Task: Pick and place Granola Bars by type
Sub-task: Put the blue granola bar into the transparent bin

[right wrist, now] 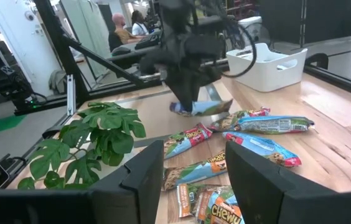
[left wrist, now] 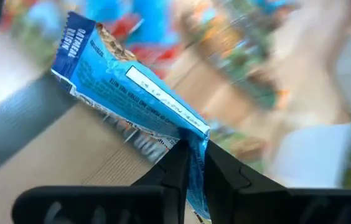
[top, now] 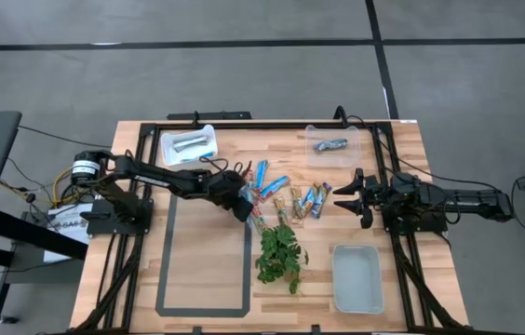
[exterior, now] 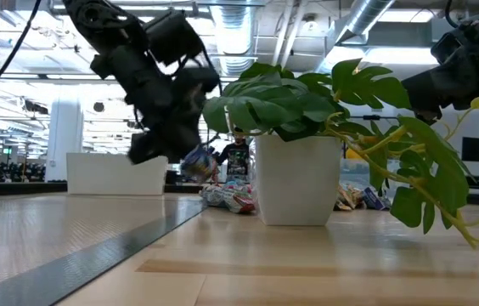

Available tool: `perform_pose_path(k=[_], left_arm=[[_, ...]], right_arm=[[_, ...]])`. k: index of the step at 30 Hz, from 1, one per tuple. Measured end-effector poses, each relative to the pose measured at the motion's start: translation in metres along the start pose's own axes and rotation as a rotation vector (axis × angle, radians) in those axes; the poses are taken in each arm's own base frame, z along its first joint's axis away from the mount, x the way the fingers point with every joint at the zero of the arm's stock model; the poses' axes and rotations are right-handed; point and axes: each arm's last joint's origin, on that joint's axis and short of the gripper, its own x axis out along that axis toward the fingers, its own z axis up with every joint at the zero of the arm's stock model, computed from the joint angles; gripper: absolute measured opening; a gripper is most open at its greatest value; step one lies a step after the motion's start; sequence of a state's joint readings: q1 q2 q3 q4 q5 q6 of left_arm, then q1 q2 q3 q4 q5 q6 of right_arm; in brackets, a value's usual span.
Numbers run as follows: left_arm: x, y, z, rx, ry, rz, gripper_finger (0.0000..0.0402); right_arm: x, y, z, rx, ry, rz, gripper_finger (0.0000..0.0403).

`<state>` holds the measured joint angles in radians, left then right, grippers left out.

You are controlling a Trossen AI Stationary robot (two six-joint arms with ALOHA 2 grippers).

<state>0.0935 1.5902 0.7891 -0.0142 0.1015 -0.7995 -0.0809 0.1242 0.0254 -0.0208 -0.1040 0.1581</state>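
The wooden tabletop (top: 202,270) is being shared by three bins and a green plant sprig (top: 279,253). A loose pile of granola bars (top: 292,197) is being left at the tabletop's middle, beside the sprig. Above the pile's left edge, a blue-wrapped oatmeal raisin bar (left wrist: 129,93) is being held off the surface, pinched at one wrapper end by the clenched fingers of the left gripper (left wrist: 191,163). The right gripper (top: 348,198) is being kept just right of the pile, its fingers parted and gripping nothing.
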Motion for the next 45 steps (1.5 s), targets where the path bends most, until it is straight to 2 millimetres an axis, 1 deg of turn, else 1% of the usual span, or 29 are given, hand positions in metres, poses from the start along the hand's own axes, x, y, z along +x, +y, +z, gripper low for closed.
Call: perform_pose_path(k=[4, 9, 16, 21, 24, 26, 29, 32, 37, 40, 45], left_arm=[[-0.009, -0.011, 0.009, 0.132, -0.083, -0.100, 0.0025], [-0.022, -0.020, 0.019, 0.311, -0.197, -0.164, 0.0023], [-0.034, -0.024, 0.040, 0.397, -0.354, -0.227, 0.0034], [-0.047, -0.029, 0.068, 0.502, -0.471, -0.210, 0.0028], [-0.059, -0.032, 0.087, 0.582, -0.568, -0.189, 0.0023], [-0.067, -0.035, 0.100, 0.609, -0.643, -0.191, 0.0022], [-0.075, -0.035, 0.111, 0.620, -0.694, -0.177, 0.0022], [-0.077, -0.032, 0.115, 0.618, -0.710, -0.163, 0.0025], [-0.073, -0.020, 0.125, 0.593, -0.714, -0.118, 0.0025], [-0.069, -0.016, 0.141, 0.597, -0.685, -0.095, 0.0022], [-0.059, -0.019, 0.188, 0.660, -0.626, -0.073, 0.0021]], right_arm=[[0.000, 0.000, 0.000, 0.000, 0.000, 0.000, 0.0164], [0.000, 0.000, 0.000, 0.000, 0.000, 0.000, 0.0164], [0.000, 0.000, 0.000, 0.000, 0.000, 0.000, 0.0166], [0.000, 0.000, 0.000, 0.000, 0.000, 0.000, 0.0164], [0.000, 0.000, 0.000, 0.000, 0.000, 0.000, 0.0164], [0.000, 0.000, 0.000, 0.000, 0.000, 0.000, 0.0164], [0.000, 0.000, 0.000, 0.000, 0.000, 0.000, 0.0164], [0.000, 0.000, 0.000, 0.000, 0.000, 0.000, 0.0166], [0.000, 0.000, 0.000, 0.000, 0.000, 0.000, 0.0165], [0.000, 0.000, 0.000, 0.000, -0.001, 0.000, 0.0164], [0.000, 0.000, 0.000, 0.000, -0.002, -0.001, 0.0166]])
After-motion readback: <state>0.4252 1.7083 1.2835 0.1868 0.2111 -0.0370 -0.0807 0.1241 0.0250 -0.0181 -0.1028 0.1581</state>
